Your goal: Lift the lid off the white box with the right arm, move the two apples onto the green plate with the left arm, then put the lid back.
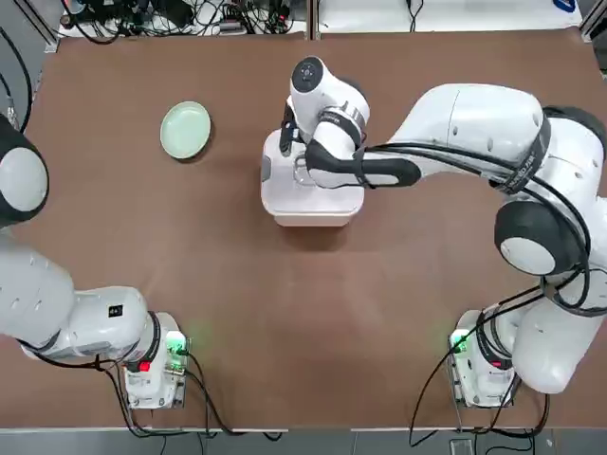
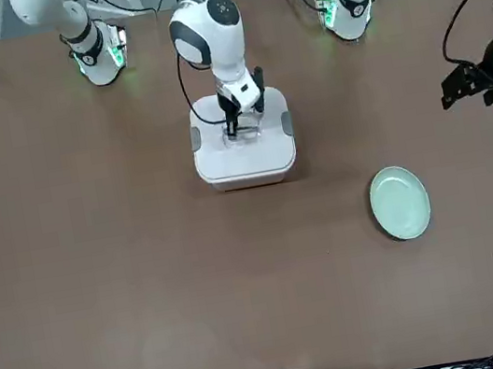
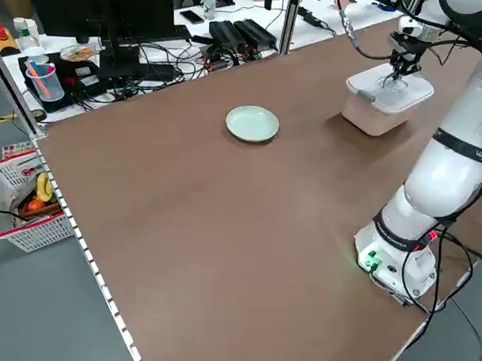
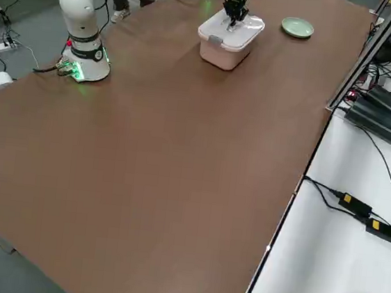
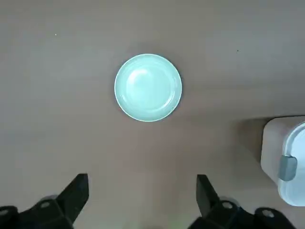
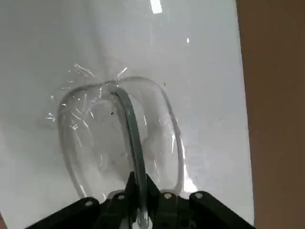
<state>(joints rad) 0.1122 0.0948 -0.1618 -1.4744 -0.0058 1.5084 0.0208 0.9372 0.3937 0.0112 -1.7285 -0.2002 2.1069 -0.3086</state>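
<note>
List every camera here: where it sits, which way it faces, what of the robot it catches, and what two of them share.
Top: overhead, looking down; both arms, right gripper on the lid.
Front: across the table, facing the robot; both bases, green plate.
Left side: raised, diagonal; left arm's base.
Right side: raised, diagonal; right arm's base, white box.
Left wrist: above the plate; open left gripper.
Right wrist: on the lid; fingers clamp its handle.
Top and front share box and plate.
</note>
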